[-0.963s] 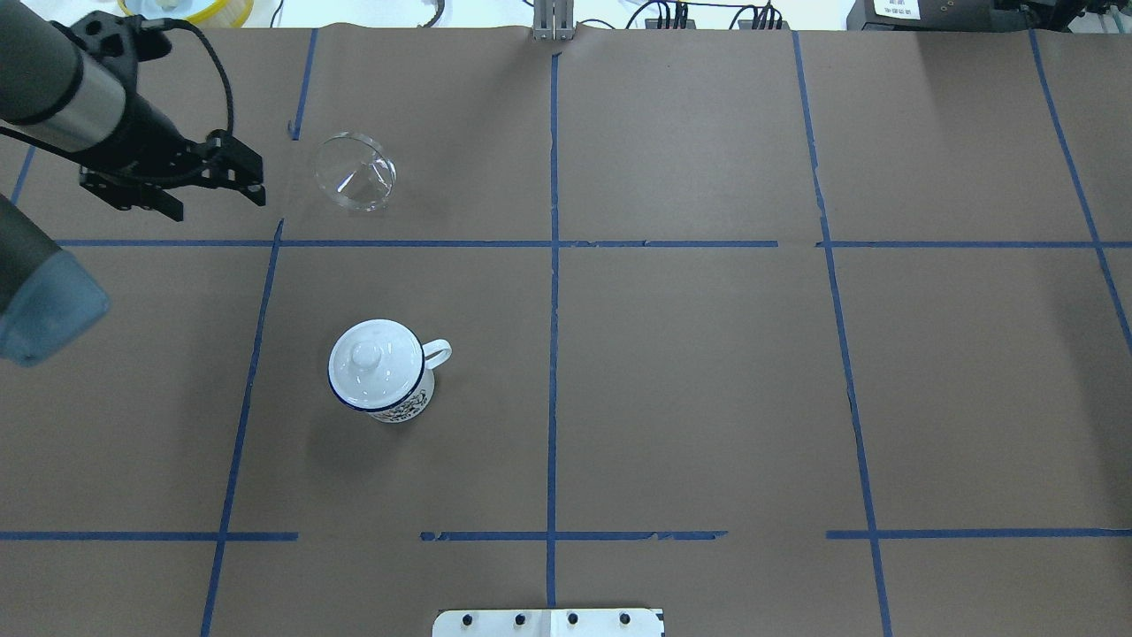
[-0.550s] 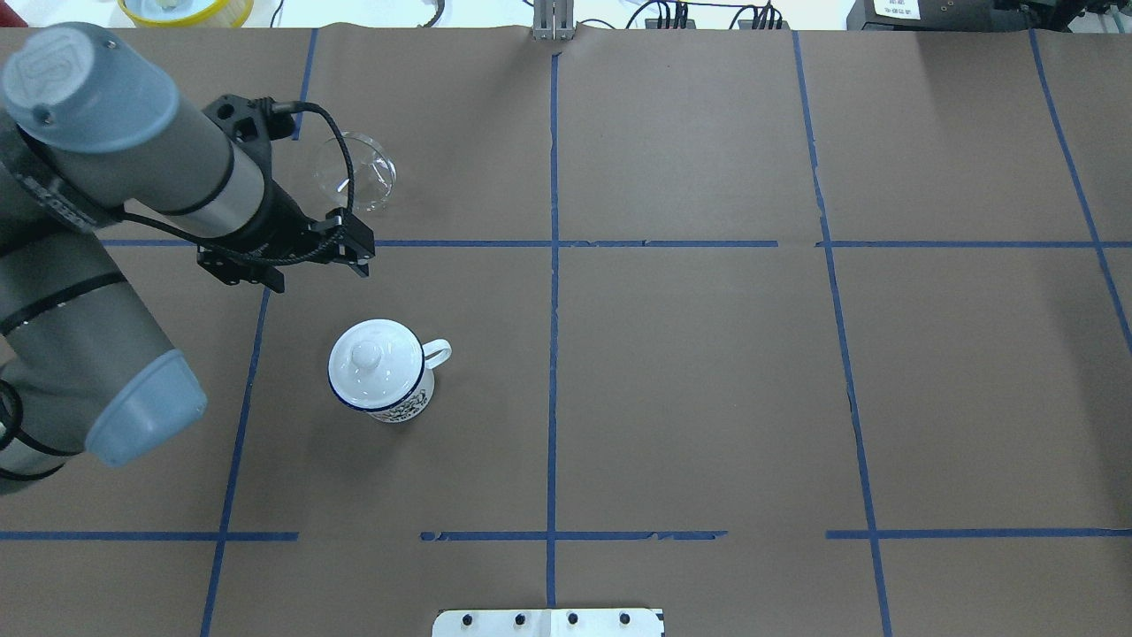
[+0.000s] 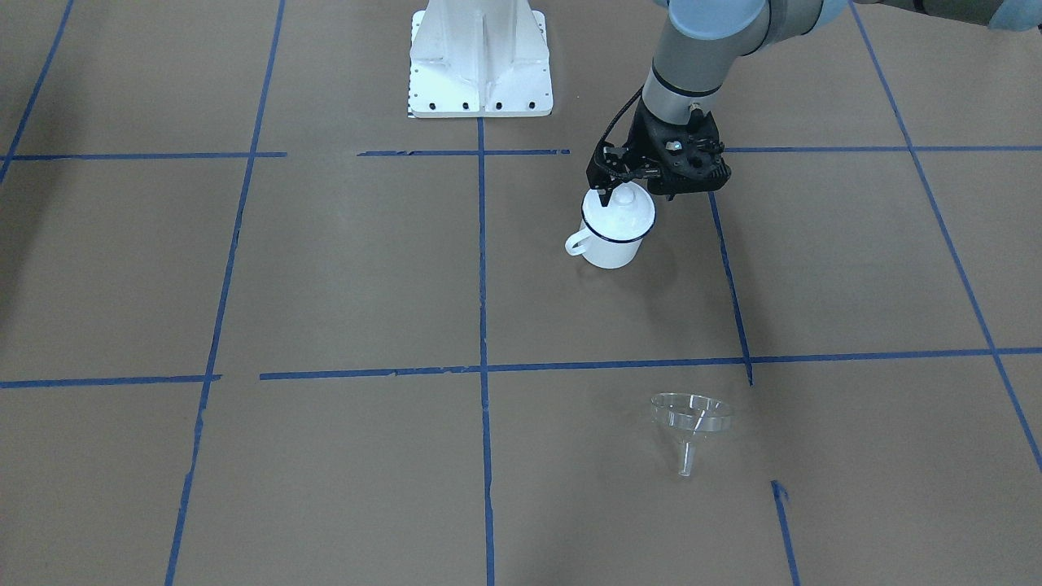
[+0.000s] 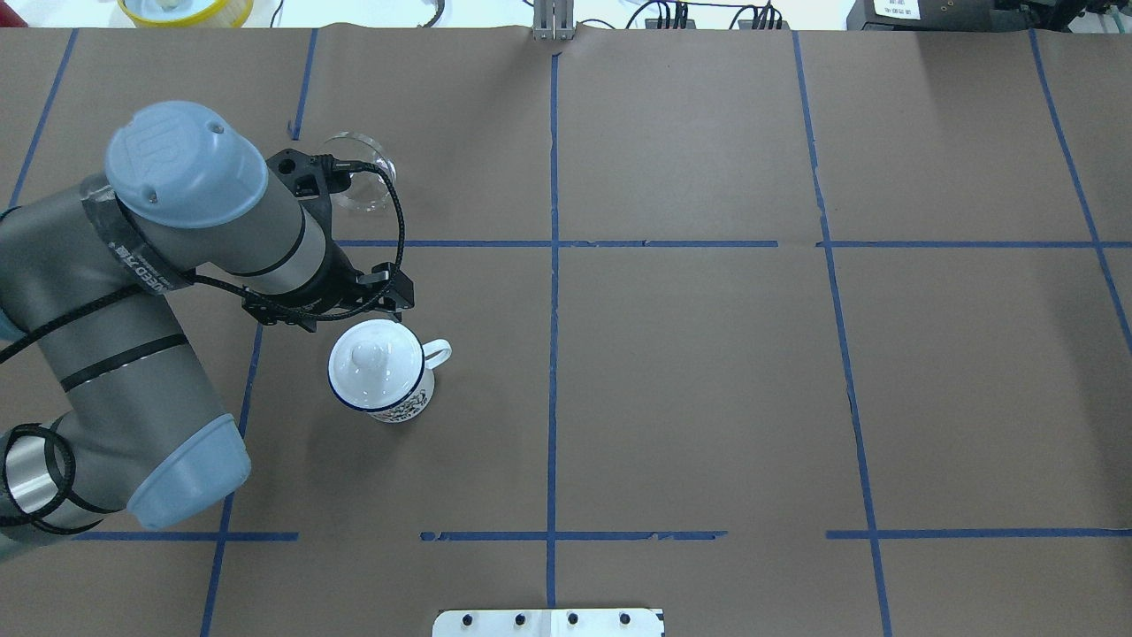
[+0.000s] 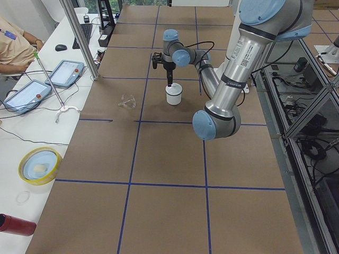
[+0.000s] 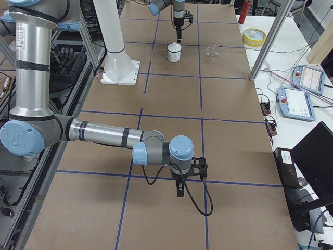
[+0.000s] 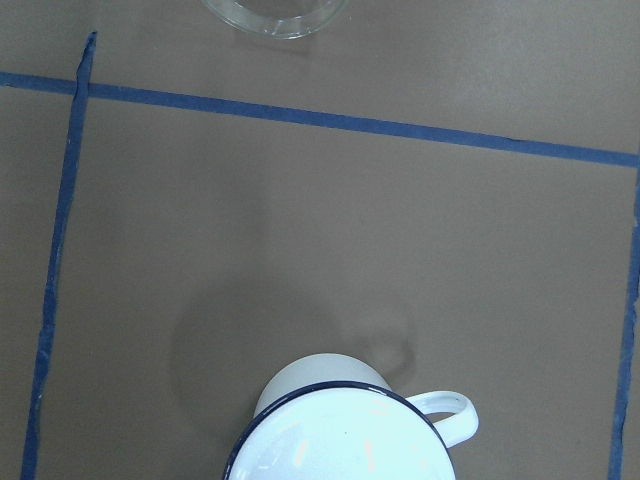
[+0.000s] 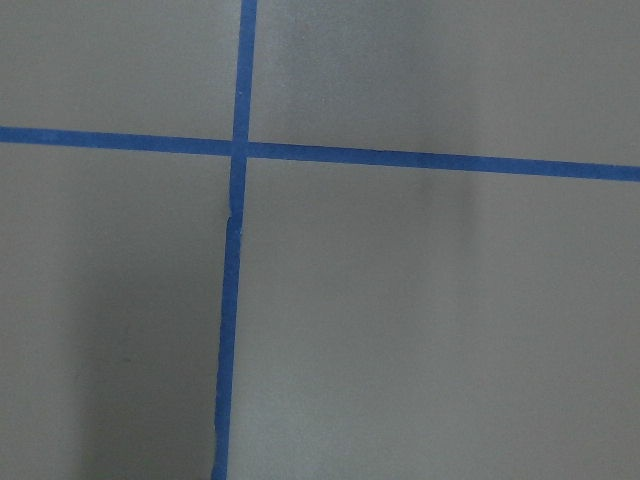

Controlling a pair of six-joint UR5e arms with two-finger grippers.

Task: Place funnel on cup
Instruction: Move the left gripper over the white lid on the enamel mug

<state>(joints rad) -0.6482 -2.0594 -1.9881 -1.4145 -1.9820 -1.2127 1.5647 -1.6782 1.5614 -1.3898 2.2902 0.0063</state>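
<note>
Front-facing view first: one cup [image 3: 610, 242], white with a dark rim, one knobbed lid [image 3: 623, 213] sitting on it, and one clear funnel [image 3: 690, 413] lying tipped on the counter [image 3: 326, 268]. The funnel is well apart from the cup, across a blue tape line [image 3: 619, 364]. The left end effector [image 3: 637, 192] hangs right over the lid, jaws spread wide, holding nothing.

The overhead view gives the same count: one cup [image 4: 393, 400], one lid [image 4: 376, 358], one funnel [image 4: 364, 193] partly behind the arm's cable [image 4: 400, 226]. The left end effector [image 4: 354, 314] shows beside the lid. The blue joint cap [image 4: 186, 164] carries an embossed "UR". There is dark print on the cup's side, too small to read.

From the right side, the right end effector [image 6: 179, 188] points down at the counter, far from the cup [image 6: 174, 52]; its jaws cannot be judged.

The left wrist view has the cup [image 7: 345, 435] at the bottom edge and the funnel [image 7: 275, 15] at the top.

The right wrist view shows two crossing tape lines and no writing.
</note>
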